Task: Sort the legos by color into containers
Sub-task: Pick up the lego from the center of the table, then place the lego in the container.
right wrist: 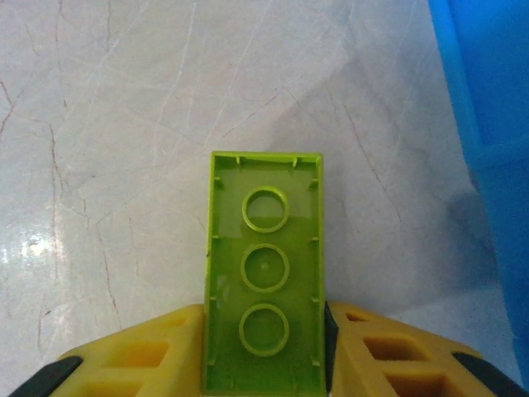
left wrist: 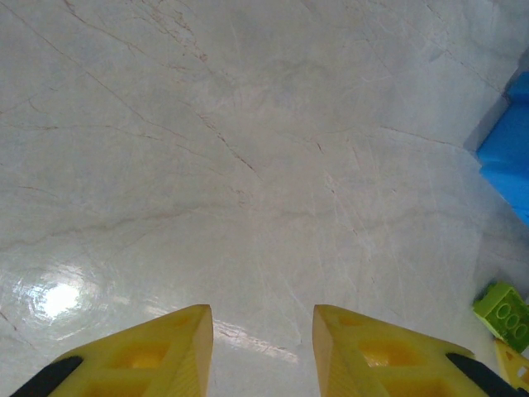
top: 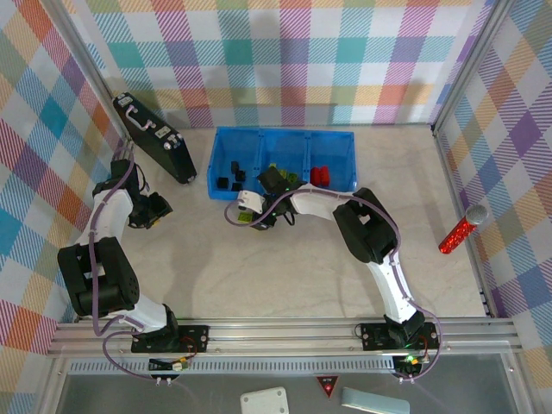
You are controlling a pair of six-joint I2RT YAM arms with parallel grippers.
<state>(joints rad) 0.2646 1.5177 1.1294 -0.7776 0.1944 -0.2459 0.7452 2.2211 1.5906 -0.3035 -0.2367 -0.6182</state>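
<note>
Right gripper clenches a lime-green studded plastic brick, hollow underside toward the wrist camera, just outside the translucent blue plastic tray. Whether the brick touches the table is unclear. Left gripper, left of the tray, stands parted and empty, its fingers cropped.
</note>
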